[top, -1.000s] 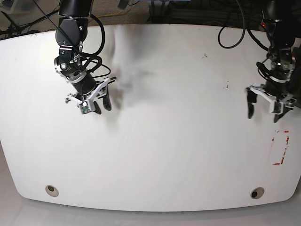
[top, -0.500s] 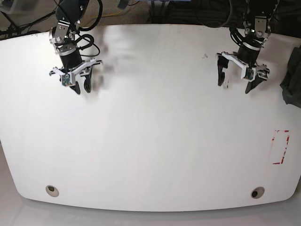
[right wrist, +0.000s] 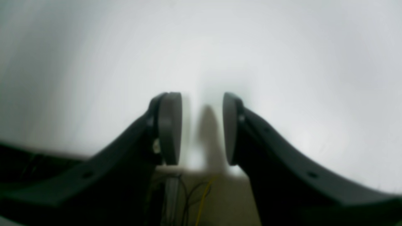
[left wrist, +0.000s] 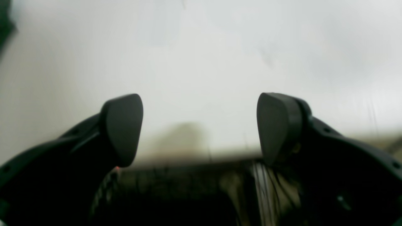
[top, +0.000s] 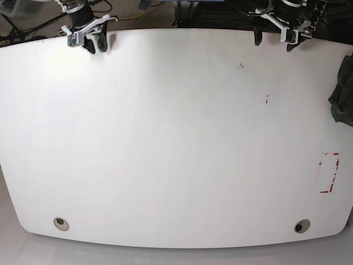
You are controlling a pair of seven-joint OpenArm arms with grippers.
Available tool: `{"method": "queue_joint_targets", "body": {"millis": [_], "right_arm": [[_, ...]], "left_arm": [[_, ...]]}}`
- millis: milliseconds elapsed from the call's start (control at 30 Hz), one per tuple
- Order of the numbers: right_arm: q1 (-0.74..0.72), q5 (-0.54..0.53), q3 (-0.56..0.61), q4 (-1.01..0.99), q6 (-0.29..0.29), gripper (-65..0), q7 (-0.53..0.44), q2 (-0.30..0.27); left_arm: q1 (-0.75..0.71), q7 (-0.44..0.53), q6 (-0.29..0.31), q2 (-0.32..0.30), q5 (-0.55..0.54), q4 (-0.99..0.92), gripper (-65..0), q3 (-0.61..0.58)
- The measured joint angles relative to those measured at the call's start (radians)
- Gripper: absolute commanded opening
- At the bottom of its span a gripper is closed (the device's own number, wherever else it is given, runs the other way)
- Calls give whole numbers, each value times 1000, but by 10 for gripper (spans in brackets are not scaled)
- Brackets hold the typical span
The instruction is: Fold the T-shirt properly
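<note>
At the table's (top: pixel 176 165) far edge both arms hover with nothing held: the left gripper (left wrist: pixel 201 125) gapes wide, the right gripper (right wrist: pixel 202 128) stands narrowly parted (fingers clearly apart). Bunched dark cloth, the T-shirt (top: pixel 343 91), lies at the right rim.

Charcoal-grey T-shirt (top: pixel 343 91), white table (top: pixel 176 143), red tape rectangle (top: pixel 329 173).

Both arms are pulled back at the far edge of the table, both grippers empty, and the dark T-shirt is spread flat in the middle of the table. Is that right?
Not quite. The T-shirt is not spread in the middle; the base view shows it bunched at the table's right edge, partly out of frame. The rest holds: left gripper and right gripper are back at the far edge, holding nothing.
</note>
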State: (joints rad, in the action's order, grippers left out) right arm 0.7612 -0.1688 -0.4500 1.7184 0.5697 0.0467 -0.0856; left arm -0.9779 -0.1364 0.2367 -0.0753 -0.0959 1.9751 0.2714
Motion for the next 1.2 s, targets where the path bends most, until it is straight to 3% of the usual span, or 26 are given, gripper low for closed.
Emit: {"method": "queue_joint_targets", "body": {"millis": [233,500,700,1100,1200], "right_arm": [[247,-92,10,76,-4,-442,-1,-6],[397,-108,163,0,7,-444,-27,-51],[292,-88,175,-249,-10,-445,3,-56],[-20,67,174,-640,-12,-447,-16,-49],[-80,139,175,-702,-64,-447,-16,-40]], "left_arm": [[-195,-3,-12,16,-1,4,-124,21],[-298,2,-5,25,-2,-46,-121,23],[-225,-17,-13,19,15,-208,-121,-22],[169,19,-9,-24,55,-773,-121,-101],[279,8,-14,-21,93,-930,-121,-101]]}}
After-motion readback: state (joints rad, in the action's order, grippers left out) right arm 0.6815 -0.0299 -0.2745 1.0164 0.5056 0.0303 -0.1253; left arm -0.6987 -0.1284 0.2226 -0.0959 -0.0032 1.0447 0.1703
